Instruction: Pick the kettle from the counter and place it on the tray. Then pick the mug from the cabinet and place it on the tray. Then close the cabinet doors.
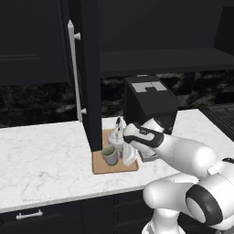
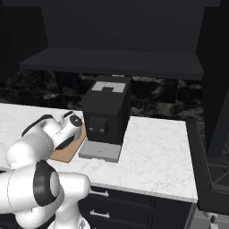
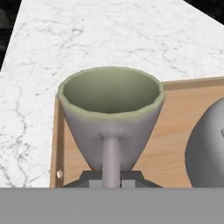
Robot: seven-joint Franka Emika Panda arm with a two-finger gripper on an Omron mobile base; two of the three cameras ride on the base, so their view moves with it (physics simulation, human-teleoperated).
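Observation:
The pale grey-green mug (image 3: 109,113) is tilted away from me at the left part of the wooden tray (image 3: 183,113), its handle turned toward me. My gripper (image 3: 111,178) is shut on that handle, one dark tip on each side. The rounded silver kettle (image 3: 208,148) sits on the tray just right of the mug. From the left base, the mug (image 1: 109,155) is at the front of the tray (image 1: 103,167), the kettle (image 1: 116,137) is behind it, and my hand reaches in from the right. The cabinet door (image 1: 91,68) stands open above the counter (image 1: 45,155).
A black boxy coffee machine (image 1: 151,103) stands right beside the tray, close to my arm. The open door's edge hangs just left of the tray, with its silver bar handle (image 1: 75,68). The cabinet shelf (image 1: 160,61) is overhead. A second open door (image 2: 219,89) stands at the far right.

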